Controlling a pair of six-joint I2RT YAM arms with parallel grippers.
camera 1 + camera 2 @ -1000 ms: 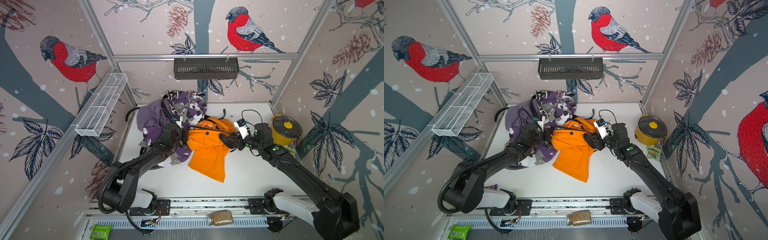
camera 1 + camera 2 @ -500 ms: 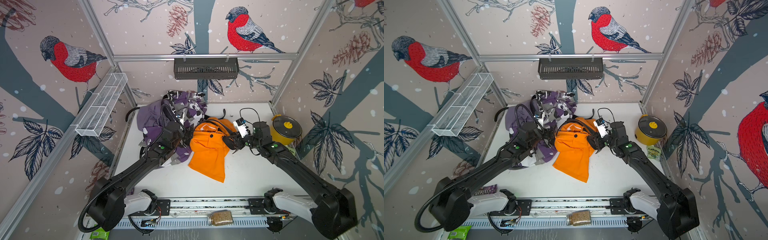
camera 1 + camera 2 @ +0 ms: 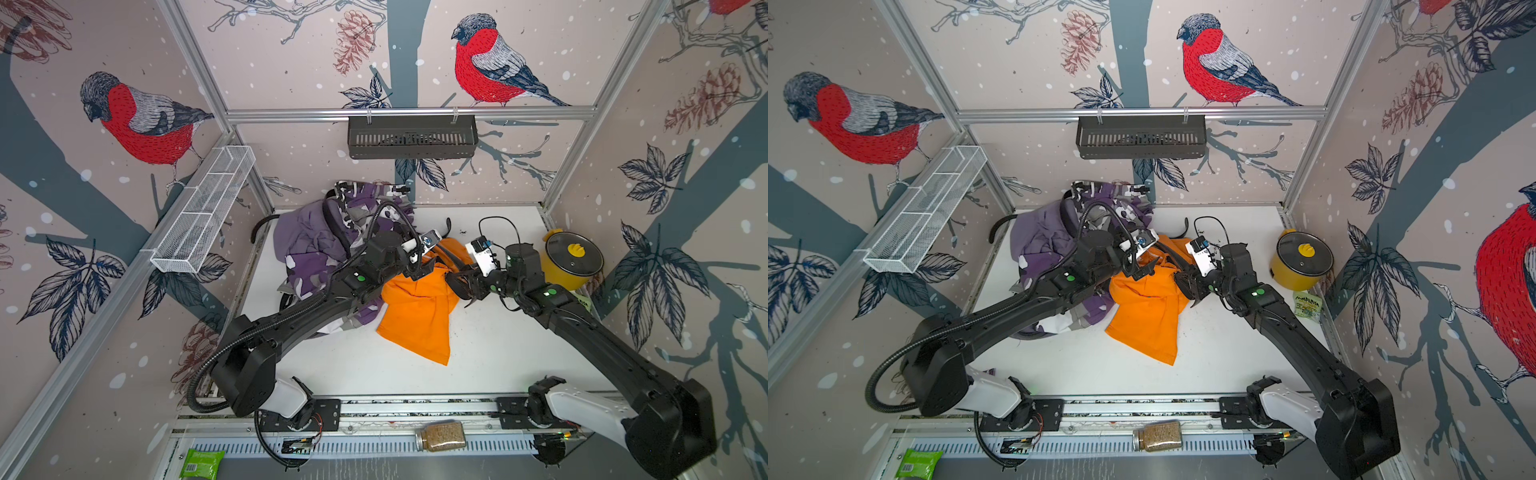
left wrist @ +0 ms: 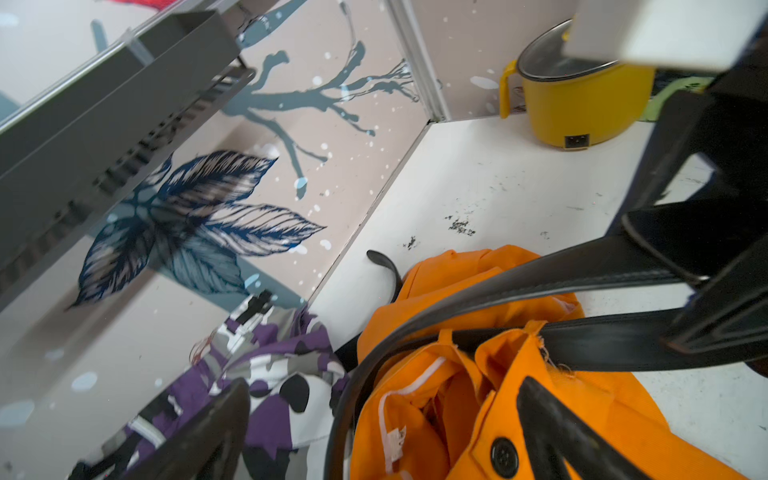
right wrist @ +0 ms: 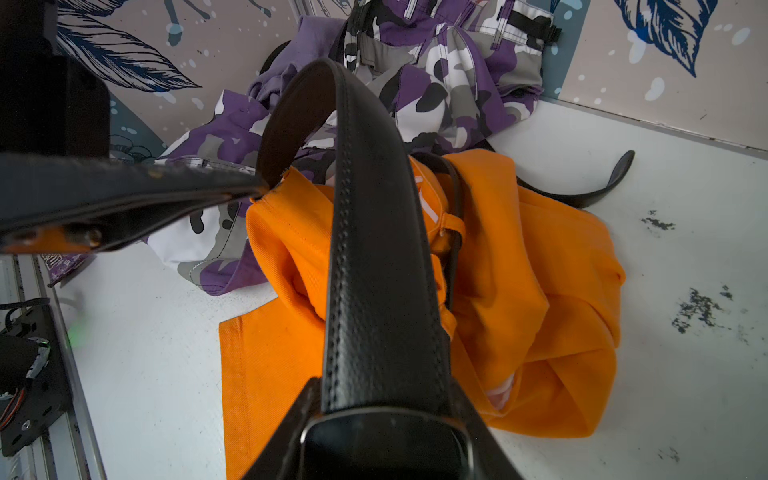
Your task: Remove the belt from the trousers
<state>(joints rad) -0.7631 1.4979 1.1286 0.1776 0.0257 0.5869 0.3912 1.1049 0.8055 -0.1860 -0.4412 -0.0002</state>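
Observation:
The orange trousers (image 3: 419,316) (image 3: 1150,320) lie crumpled mid-table with a black belt (image 5: 374,249) (image 4: 540,274) threaded through their waistband. My right gripper (image 3: 459,282) (image 3: 1187,286) (image 5: 386,432) is shut on the belt's buckle end, and the strap arches up from it. The belt's free tip (image 3: 448,226) curls on the table behind. My left gripper (image 3: 424,266) (image 3: 1144,266) (image 4: 382,432) hangs open over the buttoned waistband; the belt's loop and orange cloth lie between its fingers (image 4: 552,424). Camouflage trousers (image 3: 357,216) and lilac trousers (image 3: 299,237) are heaped at the back left.
A yellow pot (image 3: 573,262) with a lid stands at the right wall. A dark shelf (image 3: 411,137) hangs on the back wall and a white wire basket (image 3: 203,208) on the left wall. A jar (image 3: 440,435) and a green packet (image 3: 199,463) lie by the front rail.
My left gripper has opened and moved right, from the camouflage heap to above the orange waistband. The right gripper has kept its hold on the belt and shifted slightly.

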